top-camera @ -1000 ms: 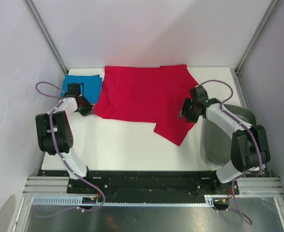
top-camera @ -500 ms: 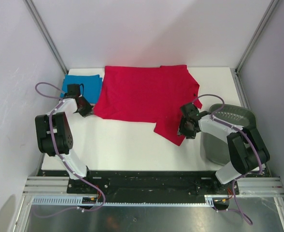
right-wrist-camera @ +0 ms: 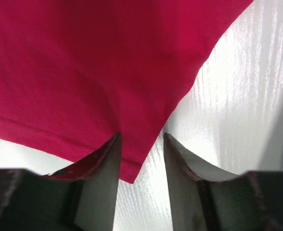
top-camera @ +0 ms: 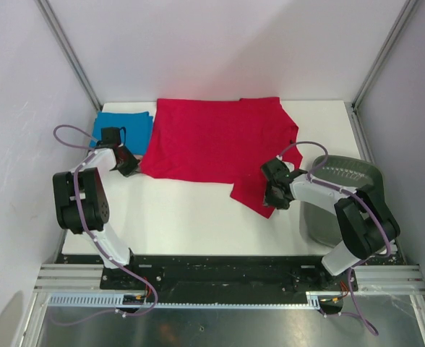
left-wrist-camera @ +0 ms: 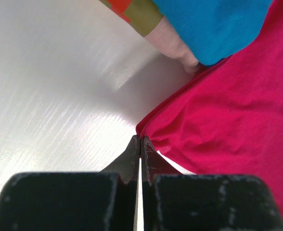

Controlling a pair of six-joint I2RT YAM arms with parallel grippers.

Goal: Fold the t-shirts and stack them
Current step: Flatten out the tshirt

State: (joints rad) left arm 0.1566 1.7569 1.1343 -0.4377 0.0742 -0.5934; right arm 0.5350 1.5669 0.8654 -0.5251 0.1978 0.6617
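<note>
Since a second ago the right gripper (top-camera: 270, 196) has swung nearer, to the red tee's (top-camera: 212, 144) near right corner, fingers spread astride it. The left gripper's (top-camera: 131, 166) fingers are pressed together at its near left corner. The red tee lies spread across the far table (top-camera: 183, 217), with the blue tee (top-camera: 129, 124) to its left.

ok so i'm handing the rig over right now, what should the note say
The left gripper is shut at the left corner of the red t-shirt; whether it pinches cloth is unclear.
The right gripper is open, jaws astride the near right sleeve corner.
The red t-shirt lies spread out, unfolded; the blue t-shirt is folded at the far left.
Done: blue folded. Left: fold the red, stack it.
</note>
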